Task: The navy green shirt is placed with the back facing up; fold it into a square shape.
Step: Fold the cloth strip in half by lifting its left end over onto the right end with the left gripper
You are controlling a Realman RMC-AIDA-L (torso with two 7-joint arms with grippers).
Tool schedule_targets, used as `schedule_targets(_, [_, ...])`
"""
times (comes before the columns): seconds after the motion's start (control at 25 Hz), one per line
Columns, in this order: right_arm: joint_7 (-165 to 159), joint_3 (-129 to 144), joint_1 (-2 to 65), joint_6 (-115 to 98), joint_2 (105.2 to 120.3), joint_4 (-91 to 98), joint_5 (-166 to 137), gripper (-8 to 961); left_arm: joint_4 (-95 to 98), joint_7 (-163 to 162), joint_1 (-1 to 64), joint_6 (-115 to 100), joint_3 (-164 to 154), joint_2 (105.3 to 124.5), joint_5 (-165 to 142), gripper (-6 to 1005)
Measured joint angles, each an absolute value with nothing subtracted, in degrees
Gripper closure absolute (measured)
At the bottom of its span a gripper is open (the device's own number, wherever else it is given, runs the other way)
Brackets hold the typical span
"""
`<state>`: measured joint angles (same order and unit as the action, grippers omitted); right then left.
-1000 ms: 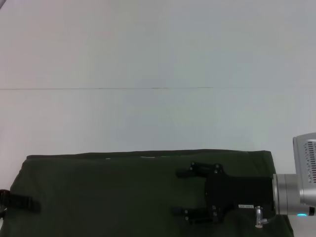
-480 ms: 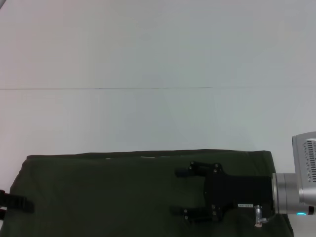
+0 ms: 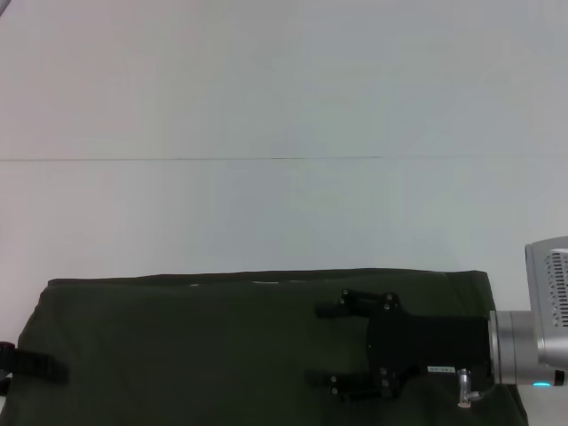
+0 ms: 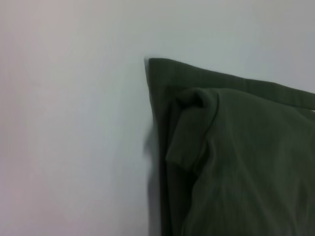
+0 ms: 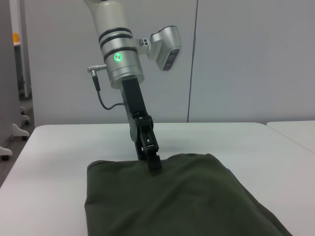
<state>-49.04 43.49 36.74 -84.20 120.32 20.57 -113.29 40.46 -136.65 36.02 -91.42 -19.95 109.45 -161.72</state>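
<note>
The navy green shirt (image 3: 204, 346) lies folded flat along the near edge of the white table in the head view. My right gripper (image 3: 313, 346) is open, its fingers spread over the right part of the shirt and pointing left. My left gripper (image 3: 34, 366) is at the shirt's left edge, only partly in view. The right wrist view shows the left gripper (image 5: 155, 164) pointing down onto the shirt's (image 5: 167, 196) far edge. The left wrist view shows a corner of the shirt (image 4: 236, 162) with a tucked sleeve.
The white table (image 3: 284, 213) stretches far beyond the shirt, with a thin seam line (image 3: 195, 160) across it. A grey wall (image 5: 236, 59) stands behind the table in the right wrist view.
The left gripper's finger shifts slightly at the shirt's left edge. The right gripper and the shirt have hardly moved.
</note>
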Motion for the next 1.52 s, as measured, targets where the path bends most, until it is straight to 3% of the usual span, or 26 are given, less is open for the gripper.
schedule_targets(1.2, [-49.0, 43.3, 36.9, -84.2, 120.32, 20.6, -113.3, 78, 37.4, -137.4, 37.5, -92.2, -21.0, 109.4, -160.6, 181])
schedule_targets(1.52, [-49.0, 43.3, 37.0, -84.1, 120.32, 20.7, -113.3, 78, 38.2, -136.6, 37.1, -91.6, -21.2, 109.57, -160.5, 552])
